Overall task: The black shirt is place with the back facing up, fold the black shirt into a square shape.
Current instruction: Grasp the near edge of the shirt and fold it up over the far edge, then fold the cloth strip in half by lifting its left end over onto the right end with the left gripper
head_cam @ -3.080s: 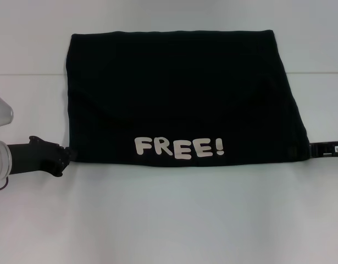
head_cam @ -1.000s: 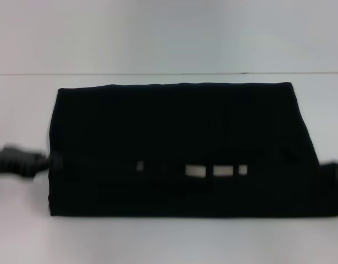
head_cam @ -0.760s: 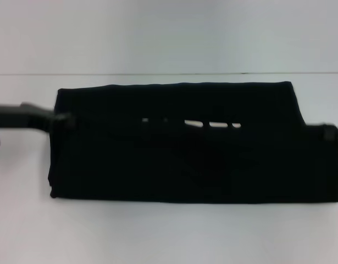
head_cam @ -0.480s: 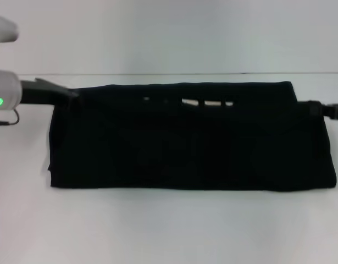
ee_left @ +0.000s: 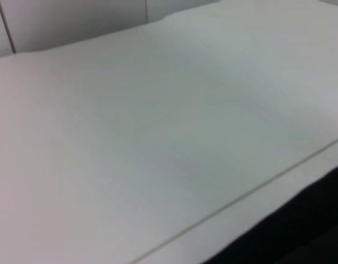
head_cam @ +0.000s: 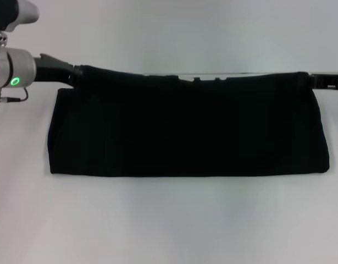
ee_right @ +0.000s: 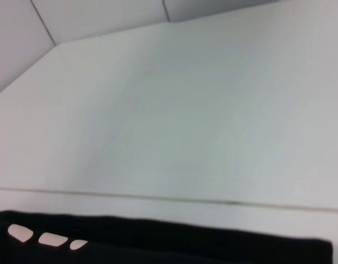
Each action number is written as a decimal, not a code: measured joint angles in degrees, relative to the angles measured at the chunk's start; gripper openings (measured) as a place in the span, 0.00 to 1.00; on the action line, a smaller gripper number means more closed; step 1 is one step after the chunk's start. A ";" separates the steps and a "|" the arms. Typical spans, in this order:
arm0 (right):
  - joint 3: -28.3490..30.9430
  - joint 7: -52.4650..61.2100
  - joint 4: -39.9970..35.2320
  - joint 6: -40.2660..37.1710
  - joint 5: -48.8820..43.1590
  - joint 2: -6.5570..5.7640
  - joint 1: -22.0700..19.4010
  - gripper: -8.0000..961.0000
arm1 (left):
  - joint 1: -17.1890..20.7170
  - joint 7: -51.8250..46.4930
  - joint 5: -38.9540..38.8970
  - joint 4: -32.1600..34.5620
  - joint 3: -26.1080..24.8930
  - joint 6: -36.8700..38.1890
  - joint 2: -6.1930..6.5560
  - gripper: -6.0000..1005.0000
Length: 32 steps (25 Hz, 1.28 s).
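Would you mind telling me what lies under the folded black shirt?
The black shirt rests on the white table, bare around it. Both grippers, left and right, hold its far corners. Anything beneath the fabric is covered.

The black shirt is a plain dark cloth folded into a long, low band that runs across the middle of the head view, nearly from the left edge to the right. Its lower edge lies straight along the white surface, with rounded corners at both ends. Its upper edge sits in the upper part of the frame, where small bits of whitish print peek out near the centre.
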 joint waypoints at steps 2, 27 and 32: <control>-0.01 0.07 0.07 0.81 0.06 -0.02 0.59 0.13 | -0.64 0.00 -0.03 -0.07 0.39 -0.89 -0.03 0.11; -2.71 -0.58 3.34 11.42 0.34 1.22 3.96 0.16 | -4.19 1.47 -0.05 -6.83 2.71 -18.01 -1.87 0.14; -3.62 -0.35 2.57 13.08 0.31 1.81 3.63 0.17 | -4.09 1.47 0.02 -6.80 2.79 -21.46 -3.30 0.15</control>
